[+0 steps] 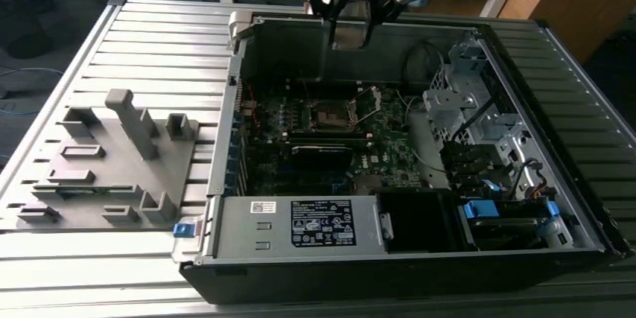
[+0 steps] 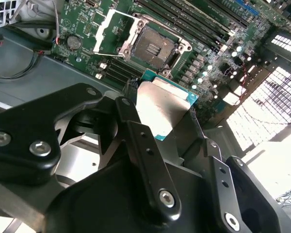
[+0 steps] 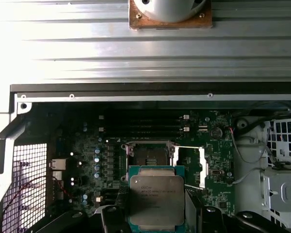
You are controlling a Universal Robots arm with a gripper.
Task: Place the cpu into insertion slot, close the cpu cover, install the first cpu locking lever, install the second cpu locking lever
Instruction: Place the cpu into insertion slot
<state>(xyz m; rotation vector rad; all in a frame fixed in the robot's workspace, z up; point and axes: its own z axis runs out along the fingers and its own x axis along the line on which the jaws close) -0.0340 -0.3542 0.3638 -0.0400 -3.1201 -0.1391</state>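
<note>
The jaws are closed on the cpu [image 2: 165, 109], a flat square chip with a dull silver-grey metal top and a teal-green border. In the second wrist view the black gripper [image 2: 162, 104] pinches it by two opposite edges between its slim black fingers [image 2: 140, 145]. The first wrist view looks at the chip's [image 3: 156, 194] printed metal face, with the gripper [image 3: 156, 208] around it. Just beyond the chip in both wrist views lies the insertion slot [image 3: 149, 155], a small square socket with a thin metal rim, its dark recessed centre exposed [image 2: 153, 48]. The cpu cover [image 3: 191, 165], a thin silvery square frame plate, is swung open beside it [image 2: 104, 29]. The exterior view gives the height: the gripper [image 1: 350, 35] hangs well above the slot [image 1: 328, 115], at its twelve o'clock, with the cover [image 1: 370, 106] at the slot's two o'clock. The slot sits on a green motherboard [image 1: 388, 147] inside an open black and grey computer case [image 1: 586, 251], which also holds long black memory sticks [image 3: 140, 127] and a grey labelled power supply box [image 1: 249, 225] at six o'clock. At the case's nine o'clock a grey moulded fixture tray [image 1: 109, 161] rests on the slatted metal table [image 1: 159, 42].
</note>
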